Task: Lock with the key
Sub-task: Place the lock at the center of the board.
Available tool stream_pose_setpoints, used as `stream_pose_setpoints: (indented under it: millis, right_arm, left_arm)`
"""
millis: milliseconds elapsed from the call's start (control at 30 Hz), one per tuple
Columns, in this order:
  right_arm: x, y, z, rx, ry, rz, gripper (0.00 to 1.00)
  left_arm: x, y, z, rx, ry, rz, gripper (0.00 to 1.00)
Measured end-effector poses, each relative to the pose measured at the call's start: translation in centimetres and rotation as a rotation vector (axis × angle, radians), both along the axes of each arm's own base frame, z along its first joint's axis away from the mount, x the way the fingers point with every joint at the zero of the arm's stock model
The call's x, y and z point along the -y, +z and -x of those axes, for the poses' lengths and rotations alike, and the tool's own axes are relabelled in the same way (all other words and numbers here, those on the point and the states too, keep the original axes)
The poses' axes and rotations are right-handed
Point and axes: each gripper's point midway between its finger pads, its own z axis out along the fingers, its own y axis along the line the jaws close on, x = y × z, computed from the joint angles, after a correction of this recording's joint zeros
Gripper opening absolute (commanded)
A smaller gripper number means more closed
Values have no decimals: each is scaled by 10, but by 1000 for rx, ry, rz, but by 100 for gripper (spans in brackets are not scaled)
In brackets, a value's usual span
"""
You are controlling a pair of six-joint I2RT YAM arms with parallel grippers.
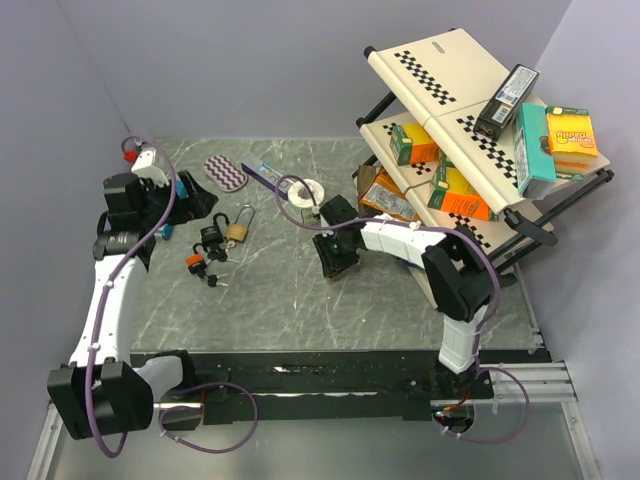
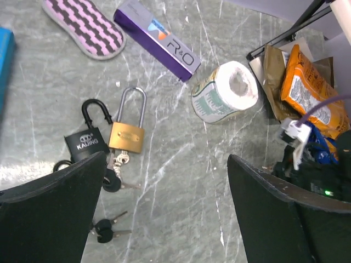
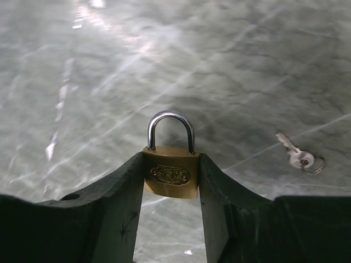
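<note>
Brass padlock [image 3: 171,174] lies face up on the near side of the paper roll [image 2: 225,93], clamped by its 2 narrow sides between the fingers of the right gripper [image 1: 335,262]. Both legs of its steel shackle meet the body. It looks small, rigid and dense for its size, with smooth faces that could slip or twist under a light pinch. The body is the place to hold it, as now, leaving the underside free; the keyhole is hidden. A loose key [image 3: 296,156] on a ring lies flat on the table [image 1: 270,300], thin and awkward to lift.

The left gripper [image 2: 164,159] hangs left of the roll with its fingers wide apart and empty, above a black padlock [image 2: 85,143] and a second brass lock [image 2: 126,136].

The tabletop is glossy grey marbled stone, hard and slick. Plain pale walls close it in, and a checker-edged rack [image 1: 440,70] stands right of the roll.
</note>
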Motion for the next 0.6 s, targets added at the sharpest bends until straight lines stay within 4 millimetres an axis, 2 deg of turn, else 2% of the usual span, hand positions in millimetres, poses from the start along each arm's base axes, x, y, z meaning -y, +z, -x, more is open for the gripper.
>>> stream_pose_setpoints:
  millis: [100, 167, 333, 433, 500, 600]
  right_arm:
    - [8, -10, -5, -22, -58, 24, 10]
    - [11, -13, -9, -27, -88, 38, 10]
    - [13, -15, -23, -15, -154, 56, 12]
    - [15, -17, -28, -12, -186, 69, 20]
    - [17, -19, -31, -11, -207, 82, 34]
    - [17, -19, -34, -11, -227, 88, 41]
  left_arm:
    - [-1, 11, -7, 1, -17, -23, 96]
    - [-1, 11, -8, 3, -27, -37, 96]
    - [4, 5, 3, 3, -61, -40, 96]
    - [7, 4, 10, 11, -77, -40, 96]
    - [8, 5, 11, 16, -85, -41, 96]
    - [8, 4, 12, 14, -88, -46, 96]
